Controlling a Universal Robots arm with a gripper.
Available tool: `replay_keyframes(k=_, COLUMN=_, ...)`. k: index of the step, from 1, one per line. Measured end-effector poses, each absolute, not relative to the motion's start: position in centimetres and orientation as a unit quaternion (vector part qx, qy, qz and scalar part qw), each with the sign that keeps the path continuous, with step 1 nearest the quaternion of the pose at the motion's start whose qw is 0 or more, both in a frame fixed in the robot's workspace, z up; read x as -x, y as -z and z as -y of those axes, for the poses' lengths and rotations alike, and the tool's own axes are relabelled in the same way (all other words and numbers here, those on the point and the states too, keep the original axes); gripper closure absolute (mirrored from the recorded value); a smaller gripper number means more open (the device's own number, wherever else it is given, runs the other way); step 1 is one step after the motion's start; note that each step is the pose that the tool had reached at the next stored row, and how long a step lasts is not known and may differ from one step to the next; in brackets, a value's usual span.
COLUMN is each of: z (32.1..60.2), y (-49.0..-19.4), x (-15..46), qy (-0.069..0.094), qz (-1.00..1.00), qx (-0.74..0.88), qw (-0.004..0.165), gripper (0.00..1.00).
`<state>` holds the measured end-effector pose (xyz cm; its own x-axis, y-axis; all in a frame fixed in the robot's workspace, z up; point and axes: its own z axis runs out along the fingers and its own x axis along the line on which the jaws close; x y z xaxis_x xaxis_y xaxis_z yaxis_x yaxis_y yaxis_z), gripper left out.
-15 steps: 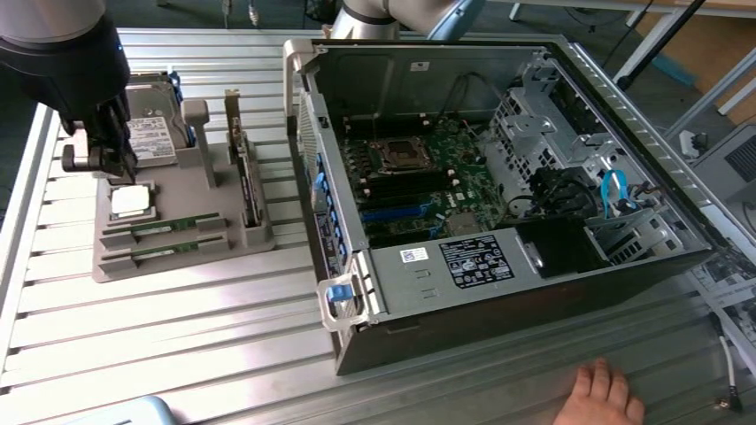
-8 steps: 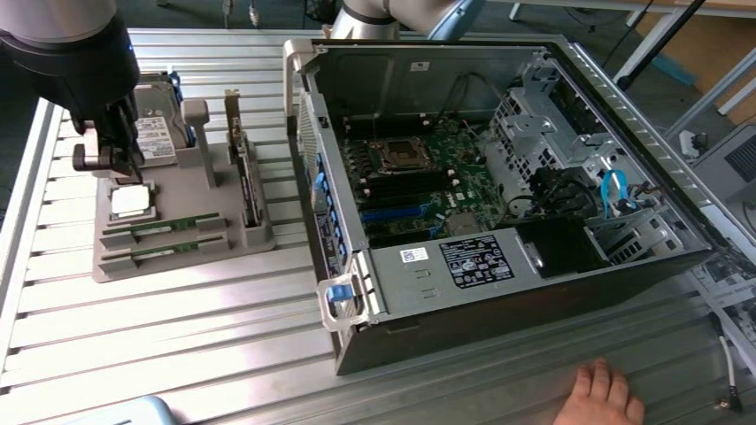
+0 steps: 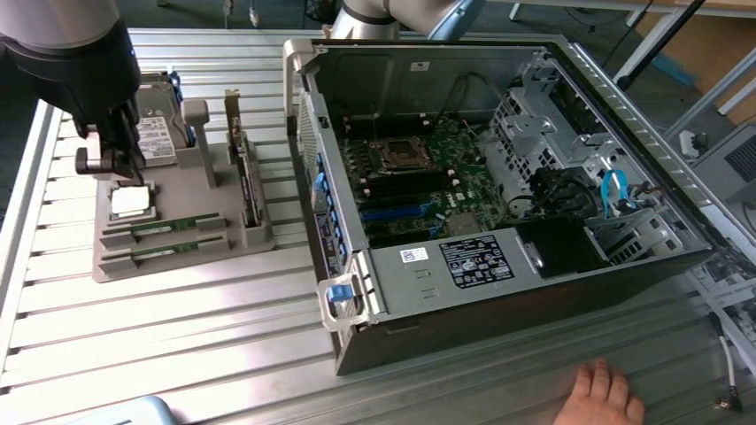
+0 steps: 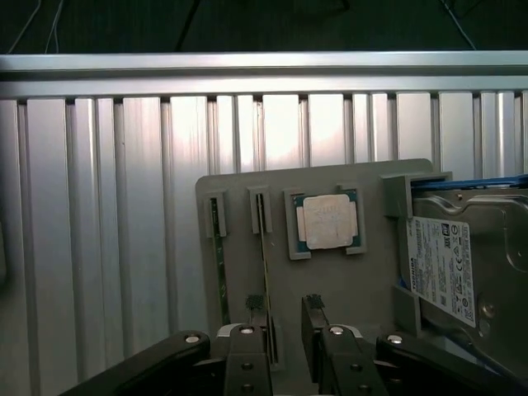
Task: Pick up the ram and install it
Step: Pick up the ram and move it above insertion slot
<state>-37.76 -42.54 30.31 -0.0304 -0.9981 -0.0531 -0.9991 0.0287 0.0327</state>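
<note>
The pincer (image 3: 116, 173) hangs from the dark, rounded arm over the far end of a moulded grey plastic holder (image 3: 177, 199), its two black, blocky fingers (image 4: 256, 318) spread apart and grasping nothing. The ram (image 3: 165, 226), a long, thin green circuit-board strip, stands on edge in a narrow slot of the holder. In the wrist view this ram (image 4: 264, 247) runs toward the gap between the fingers and ends just beside one fingertip, though I cannot tell whether they touch. A second stick (image 3: 165, 250) of the same shape sits in the parallel slot beside it, apart from the pincer. Next to the ram on the other side, a square processor (image 4: 328, 221) with a flat, dull silver lid lies in a shallow square recess. Beyond it a boxy metal hard drive (image 4: 450, 264) with a white label stands in the holder. A dark expansion card (image 3: 244, 177) stands upright along the holder's edge nearest the computer case (image 3: 390, 274), which lies open on its side with its green motherboard (image 3: 437, 150) exposed. Everything rests on a table (image 3: 177, 336) of ribbed, brushed aluminium slats, and a person's hand (image 3: 605, 394) lies flat on it beside the case.
</note>
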Motion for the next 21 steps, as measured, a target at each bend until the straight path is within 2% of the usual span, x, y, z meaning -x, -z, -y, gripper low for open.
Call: replay_keyframes(k=21, z=42.78, y=-29.31, x=37.76, qy=-0.030, qz=-0.717, qx=0.696, qw=0.008, gripper=0.69)
